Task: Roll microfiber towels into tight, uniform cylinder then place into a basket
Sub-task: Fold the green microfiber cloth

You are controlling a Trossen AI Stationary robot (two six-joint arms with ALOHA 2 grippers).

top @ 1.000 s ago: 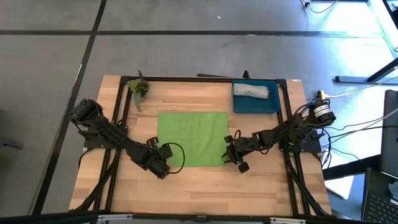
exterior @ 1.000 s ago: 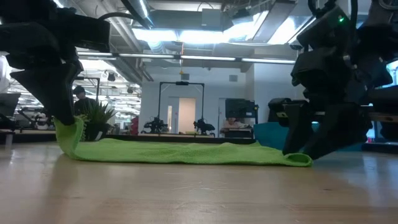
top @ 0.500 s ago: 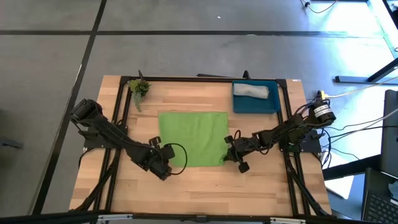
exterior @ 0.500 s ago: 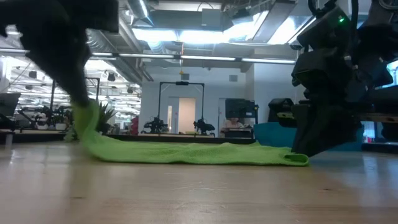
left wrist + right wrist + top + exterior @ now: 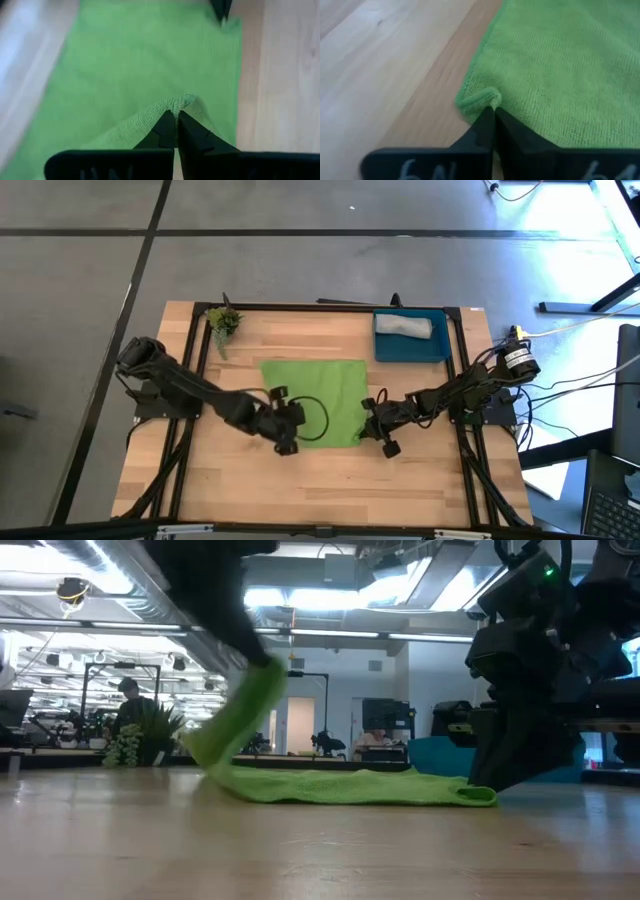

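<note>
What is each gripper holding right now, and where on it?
Both hold the green towel: left gripper pinches one near corner, lifted; right gripper pinches the other near corner.

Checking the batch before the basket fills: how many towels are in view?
2. The lime green towel lies mid-table, pinched at its near corners by the left gripper and right gripper. The grey towel lies rolled in the basket.

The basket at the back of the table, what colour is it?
Dark blue basket, clearest in the high view.
</note>
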